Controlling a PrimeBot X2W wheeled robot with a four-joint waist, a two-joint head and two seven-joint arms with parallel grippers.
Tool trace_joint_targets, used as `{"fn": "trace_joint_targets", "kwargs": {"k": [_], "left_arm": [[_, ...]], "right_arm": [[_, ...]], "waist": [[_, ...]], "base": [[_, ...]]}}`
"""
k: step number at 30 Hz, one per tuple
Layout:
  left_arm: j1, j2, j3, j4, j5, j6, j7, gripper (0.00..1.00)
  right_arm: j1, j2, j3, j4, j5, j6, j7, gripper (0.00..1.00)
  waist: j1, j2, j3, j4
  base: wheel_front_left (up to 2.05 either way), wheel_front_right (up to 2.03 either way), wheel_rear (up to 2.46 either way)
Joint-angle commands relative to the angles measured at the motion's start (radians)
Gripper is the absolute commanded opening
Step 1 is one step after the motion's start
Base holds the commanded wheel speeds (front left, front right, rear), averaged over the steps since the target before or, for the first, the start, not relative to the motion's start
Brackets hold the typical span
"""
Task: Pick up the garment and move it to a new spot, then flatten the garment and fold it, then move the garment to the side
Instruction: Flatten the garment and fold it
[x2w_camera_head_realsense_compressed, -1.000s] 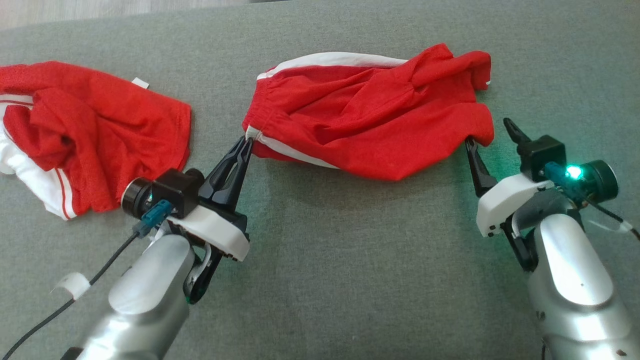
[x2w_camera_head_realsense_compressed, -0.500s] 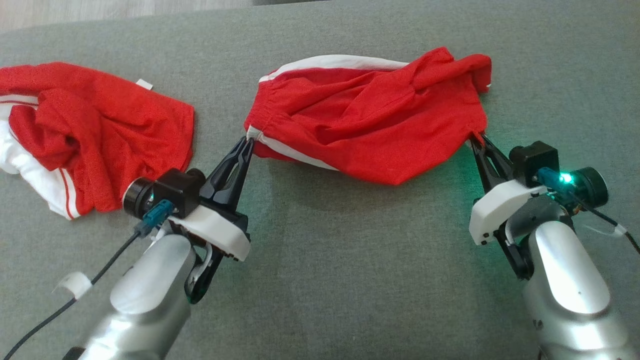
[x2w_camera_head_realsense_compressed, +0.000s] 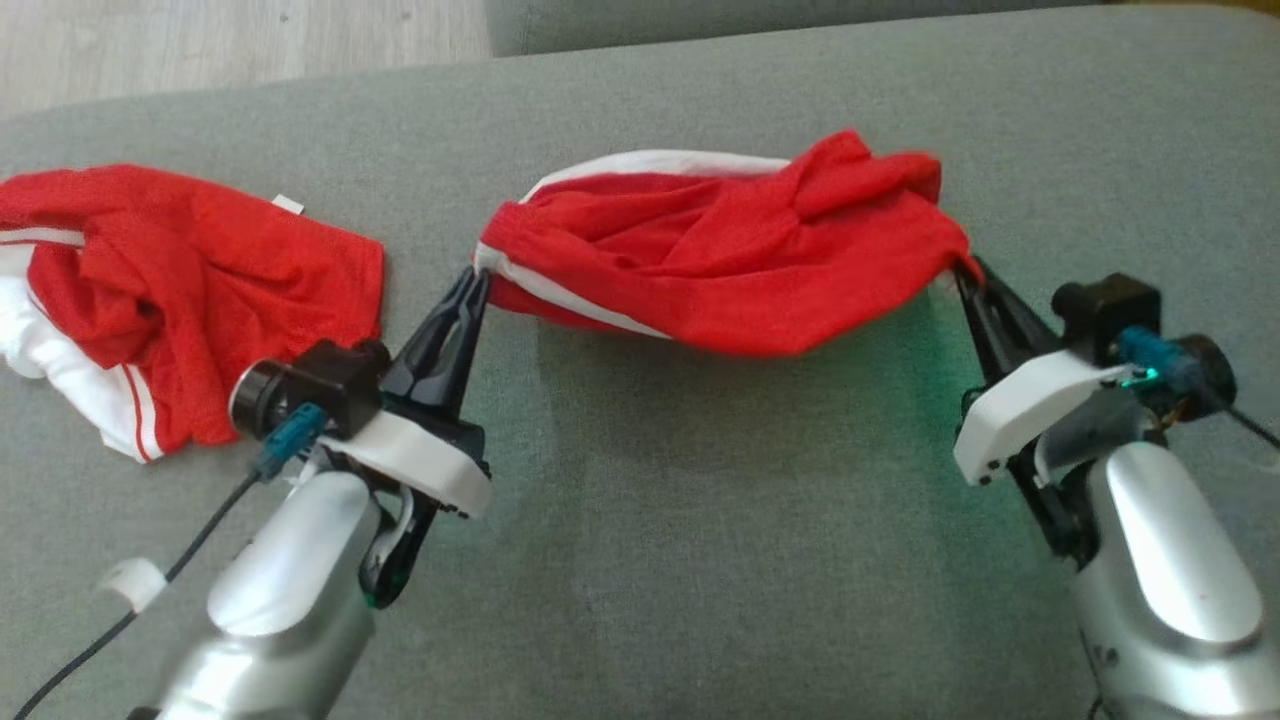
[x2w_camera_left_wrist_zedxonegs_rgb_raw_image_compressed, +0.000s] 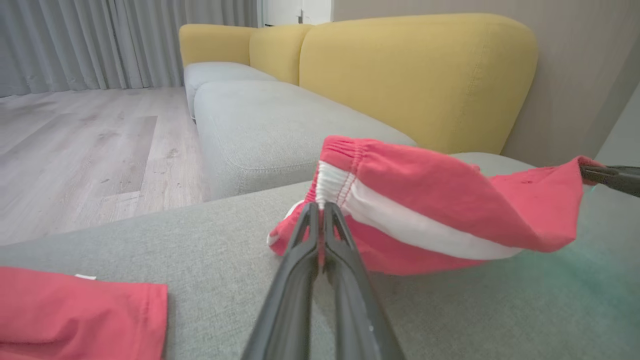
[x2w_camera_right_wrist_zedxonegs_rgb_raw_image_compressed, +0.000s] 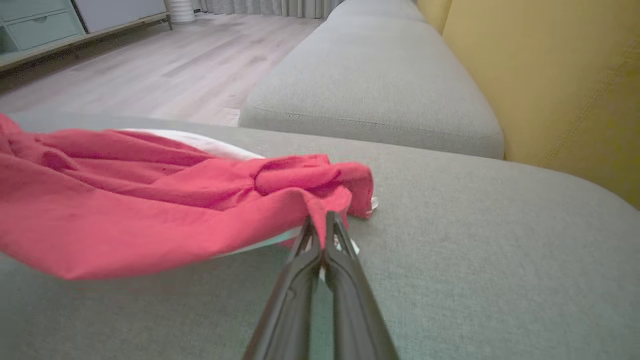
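The garment (x2w_camera_head_realsense_compressed: 720, 255), red shorts with a white side stripe, has its near edge raised between my two grippers, its far part still on the grey cushion (x2w_camera_head_realsense_compressed: 700, 520). At the waistband's white seam corner, my left gripper (x2w_camera_head_realsense_compressed: 476, 278) is shut on the cloth; the left wrist view shows the garment (x2w_camera_left_wrist_zedxonegs_rgb_raw_image_compressed: 425, 210) pinched at my left gripper (x2w_camera_left_wrist_zedxonegs_rgb_raw_image_compressed: 320, 207). On the opposite corner my right gripper (x2w_camera_head_realsense_compressed: 966, 270) is shut on the hem. The right wrist view shows the garment (x2w_camera_right_wrist_zedxonegs_rgb_raw_image_compressed: 150, 200) sagging leftward from my right gripper (x2w_camera_right_wrist_zedxonegs_rgb_raw_image_compressed: 319, 220).
A second red and white garment (x2w_camera_head_realsense_compressed: 170, 290) lies crumpled on the cushion at the left. Yellow backrests (x2w_camera_left_wrist_zedxonegs_rgb_raw_image_compressed: 415, 75) and another grey seat (x2w_camera_right_wrist_zedxonegs_rgb_raw_image_compressed: 375, 85) stand beyond. Wooden floor (x2w_camera_head_realsense_compressed: 240, 40) lies past the cushion's far edge.
My right gripper went from open beside the hem to shut on it. Both grippers then began to lift the garment's near edge, its far part still on the cushion. The head view tilted, shifting the whole picture.
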Motion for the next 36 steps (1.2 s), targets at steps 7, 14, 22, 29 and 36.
{"fn": "trace_joint_targets", "kwargs": {"k": [7, 14, 22, 29, 36], "left_arm": [[-0.038, 0.044, 0.124, -0.117, -0.007, 0.022, -0.012, 0.00], [-0.162, 0.078, 0.181, -0.211, -0.033, 0.032, 0.032, 0.00], [-0.233, 0.106, 0.222, -0.301, -0.032, 0.070, 0.055, 0.00], [-0.135, 0.141, 0.232, -0.443, -0.040, 0.120, 0.077, 0.00], [0.004, 0.189, 0.260, -0.667, -0.074, 0.196, 0.150, 0.00]], "right_arm": [[-0.077, -0.064, 0.026, -0.147, 0.097, -0.001, 0.050, 0.00], [-0.242, -0.129, 0.059, -0.190, 0.144, -0.001, 0.034, 0.00], [-0.365, -0.159, 0.105, -0.185, 0.176, -0.001, -0.022, 0.00], [-0.301, -0.216, 0.109, -0.272, 0.197, -0.001, 0.021, 0.00], [-0.167, -0.234, 0.038, -0.480, 0.215, -0.001, 0.194, 0.00]], "waist": [[0.0001, 0.0000, -0.043, 0.010], [0.0001, 0.0000, -0.103, 0.025], [0.0001, 0.0000, -0.173, 0.012], [0.0001, 0.0000, -0.211, -0.008], [0.0001, 0.0000, -0.201, -0.026]], "base": [[0.00, 0.00, 0.00], [0.00, 0.00, 0.00], [0.00, 0.00, 0.00], [0.00, 0.00, 0.00], [0.00, 0.00, 0.00]]}}
